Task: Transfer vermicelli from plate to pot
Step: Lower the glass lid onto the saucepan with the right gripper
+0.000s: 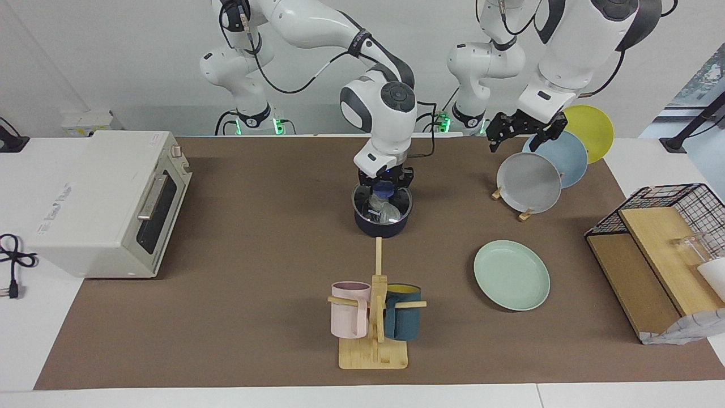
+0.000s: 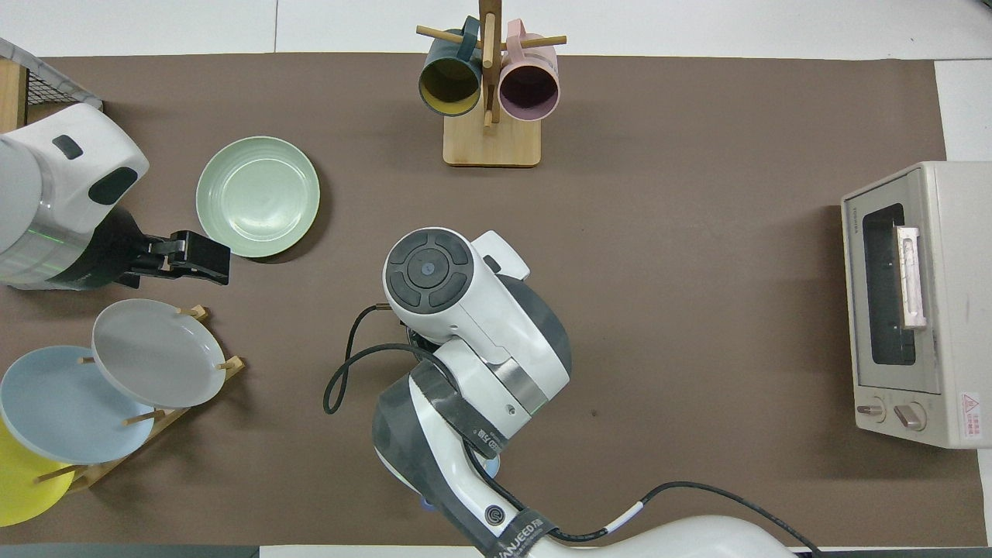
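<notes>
Now one pot (image 1: 383, 218) holds vermicelli (image 1: 383, 211); one plate (image 1: 511, 275) lies bare.

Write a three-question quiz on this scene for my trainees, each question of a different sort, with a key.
1. True or false: the vermicelli lies on the plate.
2. The right claw is lowered at: A the pot; B the toaster oven; C the mug rack.
3. Which arm's claw hangs over the rack of plates?

Key
1. False: the plate is bare and the vermicelli is in the pot.
2. A.
3. The left claw.
</notes>
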